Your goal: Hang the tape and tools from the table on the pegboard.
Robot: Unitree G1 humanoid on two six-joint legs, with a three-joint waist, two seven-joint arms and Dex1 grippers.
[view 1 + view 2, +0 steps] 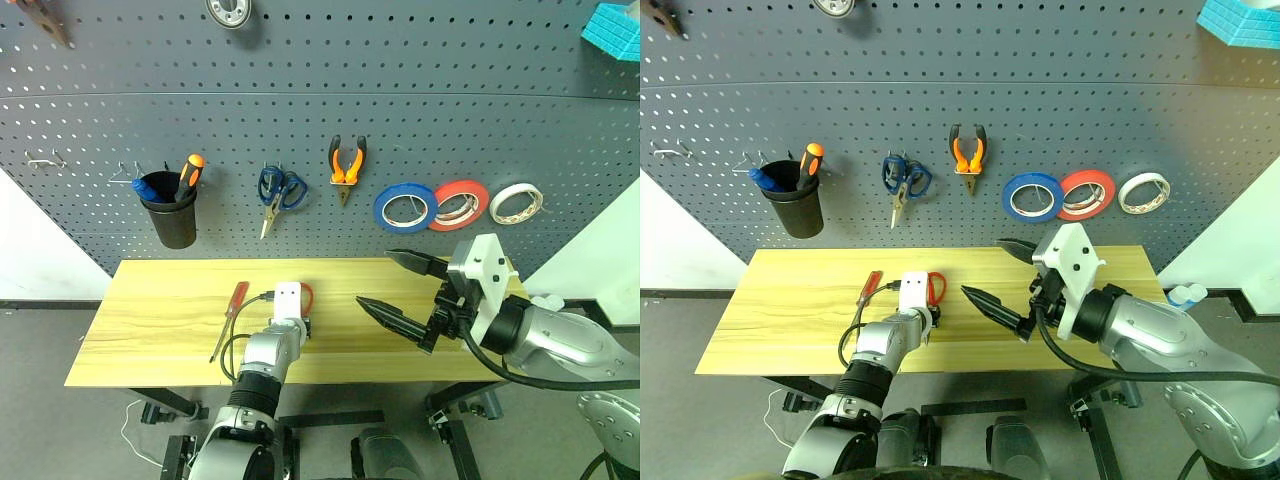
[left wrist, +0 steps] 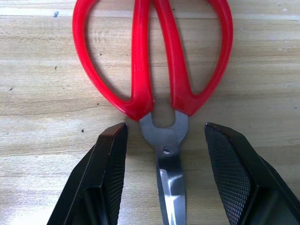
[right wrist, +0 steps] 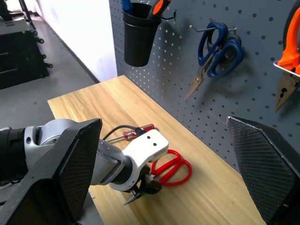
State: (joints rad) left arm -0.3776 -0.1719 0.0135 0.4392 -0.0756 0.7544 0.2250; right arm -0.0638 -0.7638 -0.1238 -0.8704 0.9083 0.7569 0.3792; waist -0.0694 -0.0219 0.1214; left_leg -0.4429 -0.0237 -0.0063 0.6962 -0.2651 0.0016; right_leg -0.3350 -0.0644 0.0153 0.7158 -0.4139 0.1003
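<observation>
Red-handled scissors with steel blades (image 1: 306,296) lie on my long yellowish wood-grain table (image 1: 160,320), mostly hidden under my left gripper (image 1: 292,326); the slim red-handled screwdriver (image 1: 229,319) lies just beside, on the left. On the dark grey pegboard (image 1: 300,120) already hang the orange-and-black pliers (image 1: 346,166) and the blue tape roll (image 1: 405,207). My right gripper (image 1: 398,284) hovers above the table, fingers spread wide, holding nothing. In the left wrist view my black fingers (image 2: 105,178) stand apart on either side of the scissors' pivot, not touching the steel. I can read no writing anywhere.
</observation>
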